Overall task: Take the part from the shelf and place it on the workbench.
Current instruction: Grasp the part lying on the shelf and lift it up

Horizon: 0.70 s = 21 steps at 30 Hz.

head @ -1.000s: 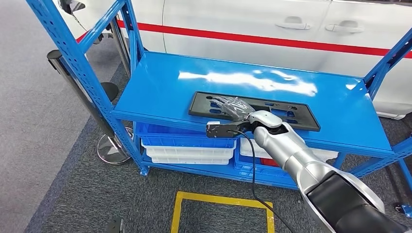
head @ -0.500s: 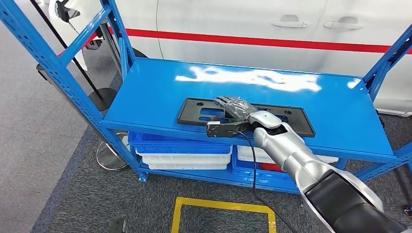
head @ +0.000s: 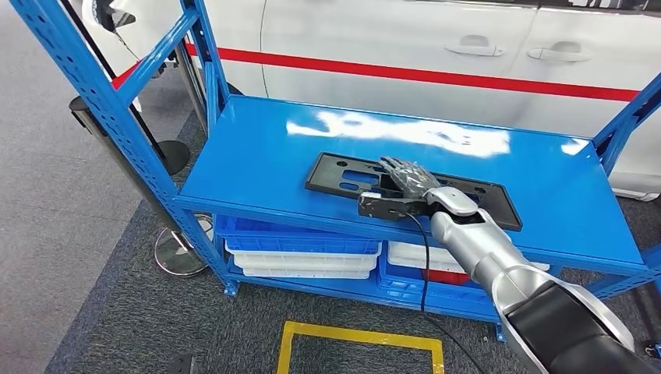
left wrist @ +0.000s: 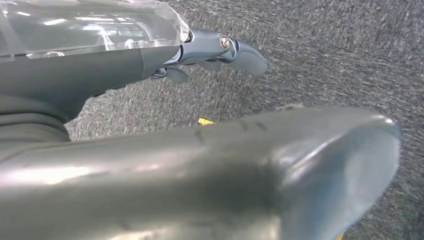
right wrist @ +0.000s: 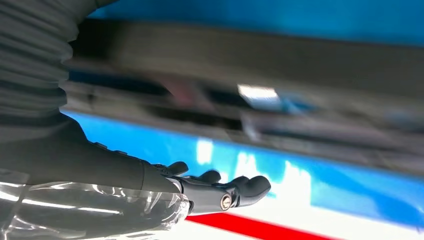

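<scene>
One right hand — over part.

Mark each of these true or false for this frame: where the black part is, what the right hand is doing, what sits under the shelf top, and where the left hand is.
1. The black part lies flat on the blue shelf. True.
2. The right hand is over the part. True; whether it grips it cannot be told.
3. The part already sits on a workbench. False; it is on the shelf top, near the front edge.
4. Bins sit on the level below. True; blue and white ones.
5. The left hand is reaching onto the shelf. False; the left wrist view shows it over grey carpet, holding nothing.
</scene>
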Tool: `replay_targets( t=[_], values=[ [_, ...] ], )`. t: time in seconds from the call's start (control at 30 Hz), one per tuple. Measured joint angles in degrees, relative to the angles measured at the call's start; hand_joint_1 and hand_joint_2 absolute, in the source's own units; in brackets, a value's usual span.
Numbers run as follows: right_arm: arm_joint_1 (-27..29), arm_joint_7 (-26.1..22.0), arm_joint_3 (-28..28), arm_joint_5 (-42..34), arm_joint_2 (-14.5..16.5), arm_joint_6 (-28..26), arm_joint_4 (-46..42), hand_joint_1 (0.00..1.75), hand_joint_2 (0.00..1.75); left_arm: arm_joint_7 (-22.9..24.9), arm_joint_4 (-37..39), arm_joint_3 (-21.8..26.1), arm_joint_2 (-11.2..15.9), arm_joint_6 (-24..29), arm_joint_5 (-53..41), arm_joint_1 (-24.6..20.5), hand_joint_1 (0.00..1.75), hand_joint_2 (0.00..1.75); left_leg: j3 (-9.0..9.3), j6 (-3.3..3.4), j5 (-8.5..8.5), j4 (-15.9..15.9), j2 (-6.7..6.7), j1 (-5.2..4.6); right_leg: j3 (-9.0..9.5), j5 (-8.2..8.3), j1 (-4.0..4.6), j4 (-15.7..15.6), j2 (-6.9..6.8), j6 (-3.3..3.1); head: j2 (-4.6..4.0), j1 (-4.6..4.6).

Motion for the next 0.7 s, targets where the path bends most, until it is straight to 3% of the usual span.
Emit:
replay_targets(
  t=[0.03, 0.07, 0.13, 0.2, 0.23, 0.33, 0.4, 0.5, 0.53, 0.57, 0.6, 0.67, 0.7],
  values=[
    [0.4, 0.0, -0.3, 0.0, -0.4, 0.0, -0.2, 0.00, 1.75, 0.0, 0.0, 0.0, 0.0, 0.0, 0.0, 0.1, 0.00, 0.00, 0.05, -0.02, -0.08, 0.0, 0.01, 0.00, -0.99, 0.22, -0.10, 1.3, -0.02, 0.10, 0.00, 0.01],
    [0.7, -0.1, -0.6, 0.0, -0.6, 0.0, -0.4, 0.00, 1.75, 0.0, 0.0, 0.0, 0.0, 0.0, 0.0, 0.1, 0.00, 0.00, 0.13, -0.11, -0.19, 0.1, 0.03, 0.02, -0.86, 1.53, -0.23, 0.3, -0.06, 0.18, 0.00, 0.01],
    [1.0, -0.2, -0.9, 0.2, -1.2, -0.2, -0.9, 0.00, 0.87, -0.1, 0.0, -0.1, -0.1, -0.1, 0.0, 0.0, 0.00, 0.00, 0.34, -0.48, -0.55, 0.4, 0.09, 0.06, 2.28, 5.88, -0.53, -6.9, -0.22, 0.28, 0.00, 0.00],
    [1.5, -0.2, -1.4, 0.5, -1.7, -0.5, -1.6, 0.00, 0.00, -0.2, 0.0, -0.1, -0.1, -0.1, 0.0, -0.1, 0.00, 0.00, 0.34, -1.07, -0.99, 0.9, -0.01, -0.09, 5.37, 8.33, -0.48, -13.4, -0.24, 0.08, 0.00, -0.01],
    [1.9, -0.2, -1.7, 0.8, -1.9, -0.7, -2.1, 0.00, 0.00, -0.3, 0.0, -0.1, 0.0, -0.1, 0.1, -0.1, 0.00, 0.00, 0.33, -1.37, -1.16, 1.0, -0.07, -0.18, 6.03, 8.55, -0.40, -14.8, -0.18, -0.14, 0.00, -0.01],
    [2.7, -0.2, -2.1, 1.4, -2.1, -0.9, -3.2, 0.00, 0.00, -0.4, 0.0, -0.1, 0.0, -0.1, 0.4, 0.0, 0.00, 0.00, 0.48, -2.30, -1.54, 1.2, -0.04, -0.08, 6.18, 8.48, -0.26, -15.0, 0.02, -1.29, 0.00, -0.01],
    [3.0, -0.1, -2.3, 1.7, -2.1, -0.8, -3.6, 0.00, 0.00, -0.6, 0.0, -0.1, 0.0, -0.1, 0.4, 0.1, 0.00, 0.00, -0.67, -2.81, -3.49, 4.0, 0.06, 0.07, 6.34, 8.60, -0.38, -15.2, -0.02, -2.07, 0.00, -0.02],
    [3.6, 0.5, -2.6, 2.7, -2.1, -1.0, -3.7, 0.00, 1.31, -0.7, 0.0, -0.1, 0.0, -0.1, 0.5, 0.2, 0.00, 0.00, -5.69, -3.16, -8.61, 15.0, 0.11, 0.12, 6.37, 8.54, -0.17, -15.2, -0.12, -2.59, 0.00, -0.02],
    [3.8, 0.9, -2.7, 3.1, -2.1, -1.1, -3.8, 0.00, 1.75, -0.7, 0.0, -0.1, 0.0, 0.0, 0.5, 0.3, 0.00, 0.00, -6.84, -3.13, -9.16, 17.4, 0.11, 0.12, 6.38, 8.51, -0.04, -15.2, -0.11, -2.66, 0.00, -0.02],
    [4.0, 1.2, -2.8, 3.5, -2.1, -1.1, -3.9, 0.00, 1.75, -0.8, 0.0, -0.1, 0.0, 0.0, 0.6, 0.4, 0.00, 0.00, -6.94, -2.97, -8.54, 17.5, 0.11, 0.08, 6.42, 8.49, 0.10, -15.2, -0.08, -2.69, 0.00, -0.02],
    [4.0, 1.3, -3.0, 3.7, -2.1, -1.2, -4.0, 0.00, 1.75, -0.8, 0.0, -0.1, 0.1, 0.1, 0.6, 0.5, 0.00, 0.00, -5.85, -2.67, -6.92, 15.2, 0.11, 0.03, 6.50, 8.46, 0.24, -15.1, -0.04, -2.69, 0.00, -0.02],
    [4.1, 1.5, -3.6, 3.9, -2.1, -1.2, -4.3, 0.00, 1.75, -1.0, 0.0, -0.1, 0.1, 0.2, 0.6, 0.5, 0.00, 0.00, -1.89, -1.76, -3.25, 6.9, 0.13, -0.29, 6.63, 8.40, 0.51, -15.1, 0.02, -2.60, 0.00, -0.02],
    [4.1, 1.5, -3.8, 4.0, -2.1, -1.2, -4.4, 0.00, 1.75, -1.0, 0.0, -0.1, 0.2, 0.2, 0.7, 0.4, 0.00, 0.00, -0.32, -1.40, -2.20, 3.7, 0.18, -0.48, 6.62, 8.39, 0.60, -15.1, 0.03, -2.45, 0.00, -0.02]
  ],
)
